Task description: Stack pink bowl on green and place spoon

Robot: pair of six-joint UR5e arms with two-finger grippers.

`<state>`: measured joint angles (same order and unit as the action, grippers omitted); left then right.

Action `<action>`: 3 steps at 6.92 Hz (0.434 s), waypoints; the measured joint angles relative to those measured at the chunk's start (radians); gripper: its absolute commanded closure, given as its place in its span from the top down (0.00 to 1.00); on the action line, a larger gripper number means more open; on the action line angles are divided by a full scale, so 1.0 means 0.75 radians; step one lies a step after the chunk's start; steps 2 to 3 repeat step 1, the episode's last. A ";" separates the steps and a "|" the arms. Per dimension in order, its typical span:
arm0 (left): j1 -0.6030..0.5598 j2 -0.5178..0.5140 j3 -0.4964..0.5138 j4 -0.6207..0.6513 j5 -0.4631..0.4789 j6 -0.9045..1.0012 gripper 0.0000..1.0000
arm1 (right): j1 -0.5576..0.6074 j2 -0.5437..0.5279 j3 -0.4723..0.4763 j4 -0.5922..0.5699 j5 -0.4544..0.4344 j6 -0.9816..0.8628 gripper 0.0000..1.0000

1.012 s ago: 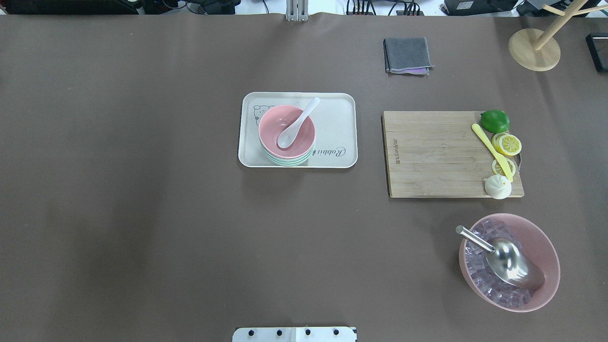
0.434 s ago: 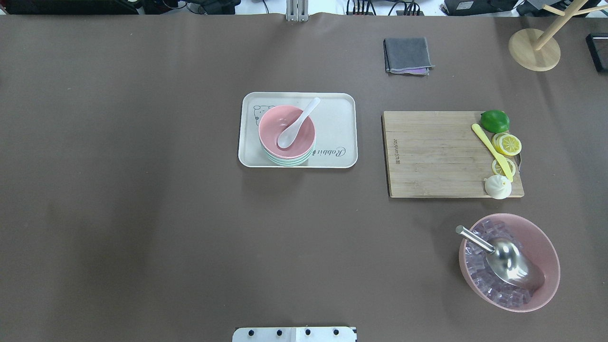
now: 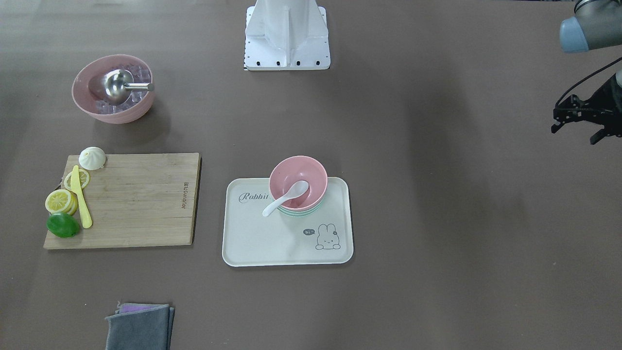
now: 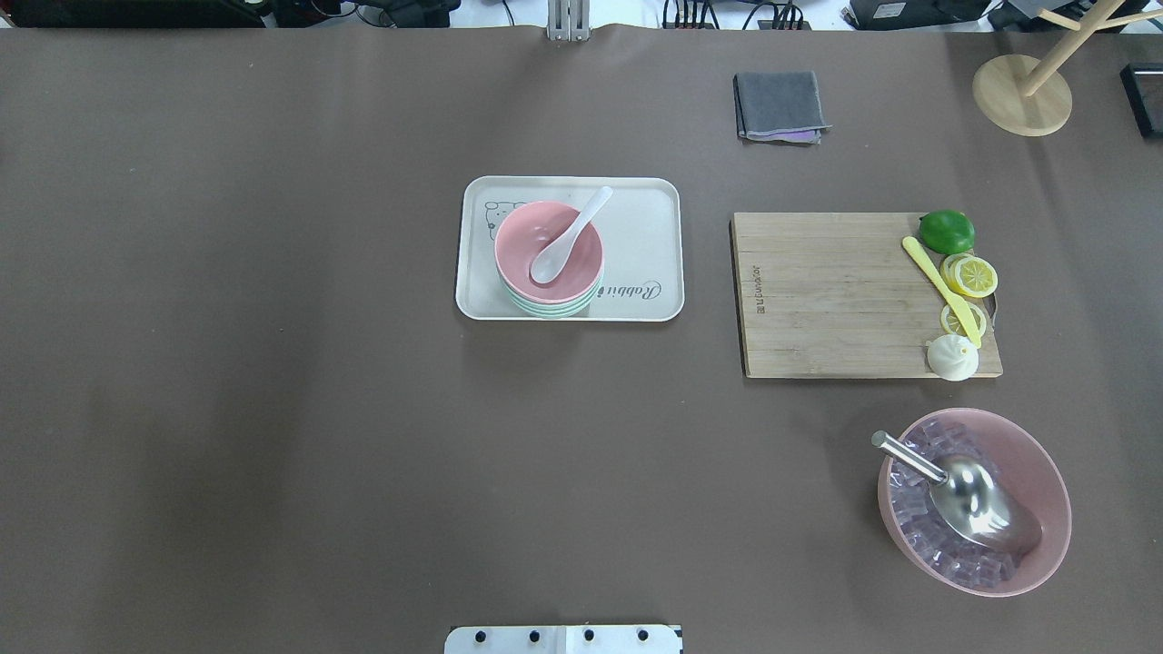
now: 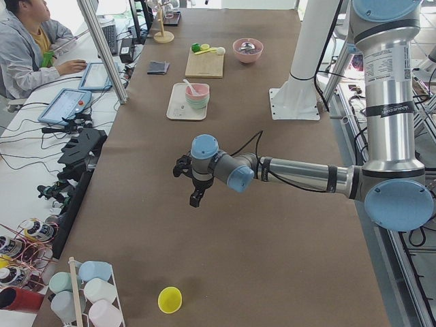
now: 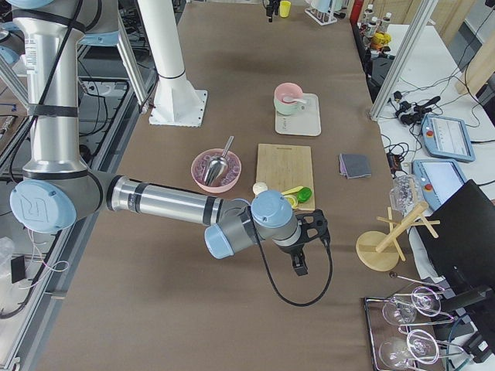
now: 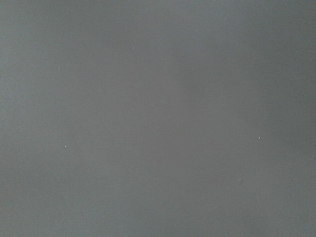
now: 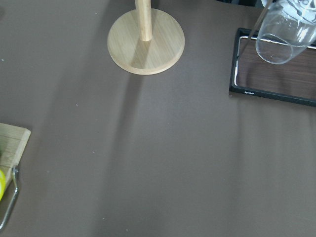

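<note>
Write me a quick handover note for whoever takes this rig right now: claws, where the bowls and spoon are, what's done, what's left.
Left claw: open, empty, out at the robot's left over bare table.
Right claw: open; it is far from the tray.
The pink bowl sits nested on the green bowl on the tray. The spoon lies in the pink bowl, handle over the rim.
Done: stack and spoon both look placed.
Left: nothing apparent.
</note>
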<state>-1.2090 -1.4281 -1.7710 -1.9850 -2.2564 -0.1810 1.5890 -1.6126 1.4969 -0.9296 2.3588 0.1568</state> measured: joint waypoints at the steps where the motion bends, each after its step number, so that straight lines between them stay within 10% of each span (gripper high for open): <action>1: 0.000 0.000 0.002 0.000 0.000 0.000 0.98 | -0.003 0.000 0.029 0.000 0.045 0.003 1.00; 3: 0.000 0.000 0.002 0.000 0.000 0.000 0.98 | -0.003 0.000 0.029 0.000 0.045 0.003 1.00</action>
